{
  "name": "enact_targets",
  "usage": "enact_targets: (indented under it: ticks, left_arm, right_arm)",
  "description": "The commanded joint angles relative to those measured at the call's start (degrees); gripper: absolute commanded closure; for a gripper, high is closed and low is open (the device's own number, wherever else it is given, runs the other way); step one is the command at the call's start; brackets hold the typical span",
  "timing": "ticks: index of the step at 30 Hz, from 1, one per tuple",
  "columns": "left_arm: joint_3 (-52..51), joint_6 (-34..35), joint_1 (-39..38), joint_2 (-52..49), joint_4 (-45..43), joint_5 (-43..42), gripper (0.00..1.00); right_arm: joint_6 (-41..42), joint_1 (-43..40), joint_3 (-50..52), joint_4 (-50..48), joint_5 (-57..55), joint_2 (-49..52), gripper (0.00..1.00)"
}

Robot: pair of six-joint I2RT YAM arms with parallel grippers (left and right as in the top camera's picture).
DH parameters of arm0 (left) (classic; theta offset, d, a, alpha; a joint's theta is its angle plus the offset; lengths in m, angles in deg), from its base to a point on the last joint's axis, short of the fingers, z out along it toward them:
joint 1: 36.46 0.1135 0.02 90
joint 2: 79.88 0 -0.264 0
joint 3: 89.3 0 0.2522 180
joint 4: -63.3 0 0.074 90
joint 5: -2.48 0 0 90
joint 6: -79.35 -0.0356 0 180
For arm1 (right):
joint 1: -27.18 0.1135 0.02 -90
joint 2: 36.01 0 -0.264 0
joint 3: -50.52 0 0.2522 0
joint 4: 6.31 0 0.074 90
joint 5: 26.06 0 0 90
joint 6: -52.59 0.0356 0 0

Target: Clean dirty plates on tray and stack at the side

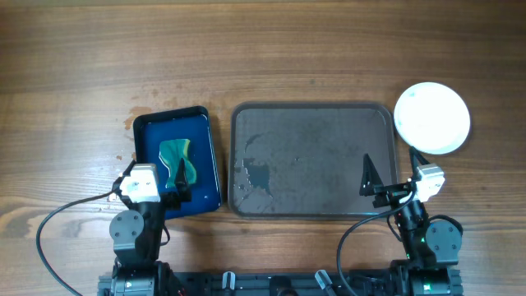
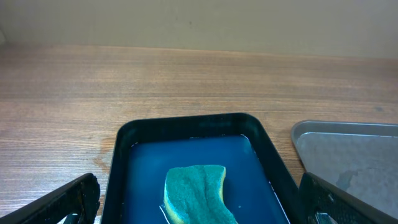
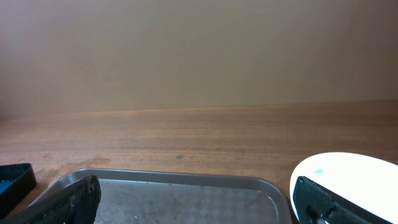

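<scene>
The grey-brown tray [image 1: 329, 156] lies mid-table with wet patches and no plates on it; it also shows in the left wrist view [image 2: 348, 146] and the right wrist view [image 3: 186, 196]. White plates [image 1: 432, 117] sit on the wood just past the tray's far right corner; from above they look like one disc, so I cannot tell how many are stacked. The top plate [image 3: 354, 177] has a small blue smear. My right gripper [image 1: 393, 171] [image 3: 199, 208] is open and empty over the tray's near right edge. My left gripper [image 1: 153, 171] [image 2: 199, 208] is open and empty.
A small glossy dark blue tray [image 1: 210, 156] [image 2: 186, 124] lies left of the grey tray, holding shallow water and a green and yellow sponge [image 1: 174, 156] [image 2: 196, 190]. My left gripper hangs over its near end. Bare wooden table lies beyond both trays.
</scene>
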Motion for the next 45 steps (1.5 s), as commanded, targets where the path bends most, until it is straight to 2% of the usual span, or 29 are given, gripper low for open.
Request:
enact_targets:
  ticks: [1,10,16,45]
  left_arm:
    - [-0.1,-1.4,-0.5,1.3,0.6,1.2,0.0]
    - [-0.1,-1.3,-4.7,9.7,0.6,1.4,0.0]
    - [-0.1,-1.4,-6.6,9.7,0.6,1.4,0.0]
    - [-0.1,-2.6,-6.6,9.7,0.6,1.4,0.0]
  right_arm:
    - [-1.0,-0.2,0.1,-0.2,0.7,-0.7,0.0]
    - [-1.0,-0.2,0.1,-0.2,0.7,-0.7,0.0]
    - [-1.0,-0.2,0.1,-0.2,0.7,-0.7,0.0]
    - [-1.0,-0.2,0.1,-0.2,0.7,-0.7,0.0]
